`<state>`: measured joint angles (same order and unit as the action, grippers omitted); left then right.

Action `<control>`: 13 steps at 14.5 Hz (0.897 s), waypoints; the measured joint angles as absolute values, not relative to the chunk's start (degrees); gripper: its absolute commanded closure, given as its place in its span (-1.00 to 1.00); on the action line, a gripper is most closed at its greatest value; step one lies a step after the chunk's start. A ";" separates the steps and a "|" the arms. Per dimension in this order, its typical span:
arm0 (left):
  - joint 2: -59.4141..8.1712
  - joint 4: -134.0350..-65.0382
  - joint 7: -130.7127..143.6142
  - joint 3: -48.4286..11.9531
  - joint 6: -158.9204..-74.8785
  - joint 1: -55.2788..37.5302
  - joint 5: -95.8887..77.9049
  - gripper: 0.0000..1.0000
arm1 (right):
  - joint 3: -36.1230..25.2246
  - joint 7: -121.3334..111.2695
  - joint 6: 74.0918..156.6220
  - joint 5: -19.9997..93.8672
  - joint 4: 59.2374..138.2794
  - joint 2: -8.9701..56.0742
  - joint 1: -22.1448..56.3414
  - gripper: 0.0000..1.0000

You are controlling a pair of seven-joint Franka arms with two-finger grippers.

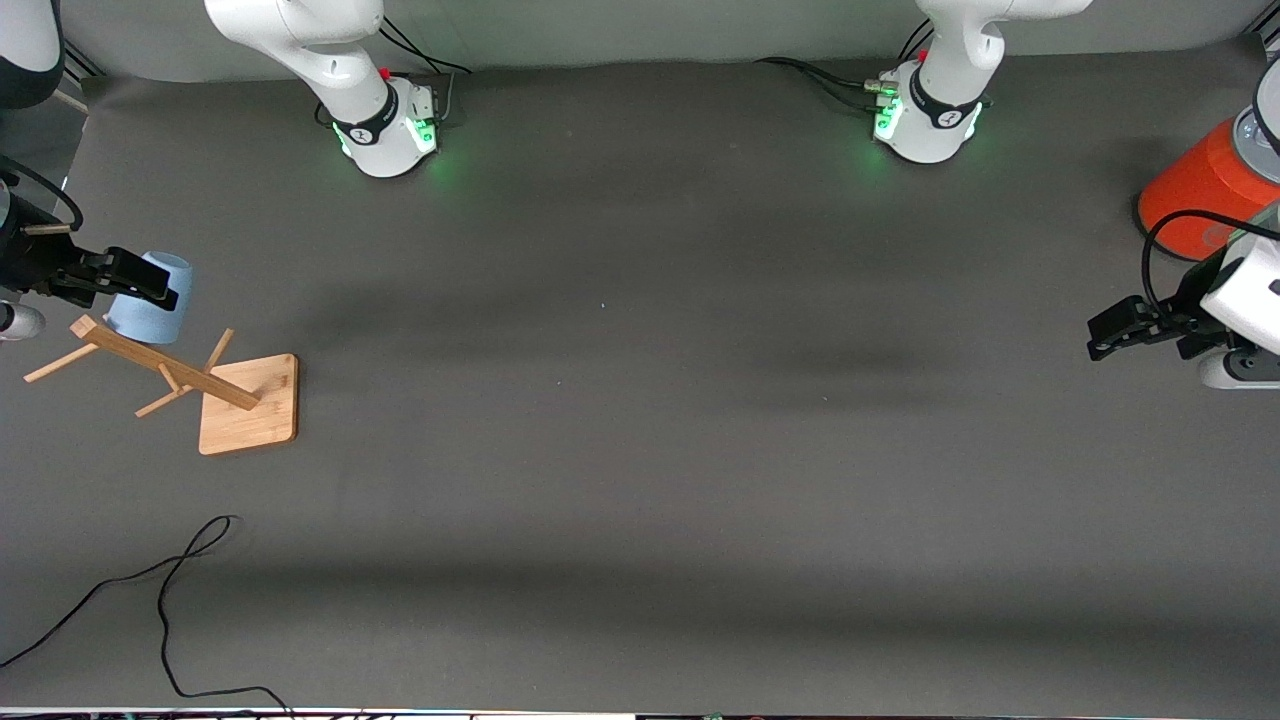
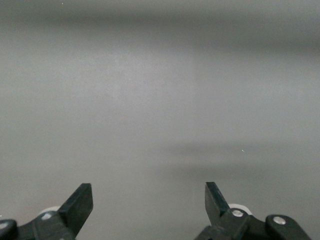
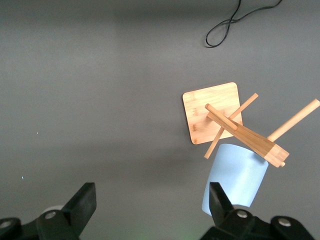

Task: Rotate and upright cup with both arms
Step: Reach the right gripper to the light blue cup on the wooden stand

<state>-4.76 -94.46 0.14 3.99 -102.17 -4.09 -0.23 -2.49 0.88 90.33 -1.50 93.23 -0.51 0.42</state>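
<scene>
I see right gripper jaws spread beside the cup on the rack; left gripper waits, jaws spread.

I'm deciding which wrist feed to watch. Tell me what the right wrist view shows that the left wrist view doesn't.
Only the right wrist view shows the cup, hanging on a peg of the wooden rack, plus a loose black cable. The right hand is open beside the cup, not gripping it. Only the left wrist view shows the left hand, open over bare surface. Both show the grey table beneath the open fingers.
</scene>
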 measured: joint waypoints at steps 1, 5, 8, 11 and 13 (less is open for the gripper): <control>-5.35 -94.28 0.08 4.05 -102.18 -4.08 -0.21 -1.00 | -2.87 -0.59 90.55 -1.50 93.88 -0.84 0.40 -1.00; -6.88 -93.92 -0.05 4.08 -102.22 -4.07 -0.20 -1.00 | -7.74 -7.12 93.36 -1.51 101.17 -5.93 0.20 -1.00; -6.87 -93.87 -0.08 4.11 -101.99 -4.07 -0.20 -1.00 | -11.77 -10.70 93.76 -1.53 105.02 -9.36 0.08 -1.00; -6.87 -93.87 -0.10 4.11 -101.89 -4.07 -0.21 -1.00 | -13.70 -11.31 94.31 -1.51 105.92 -9.94 -0.23 -1.00; -6.87 -93.87 -0.11 4.08 -101.89 -4.07 -0.21 -1.00 | -15.03 -8.93 94.52 -1.42 106.00 -9.79 -0.32 -1.00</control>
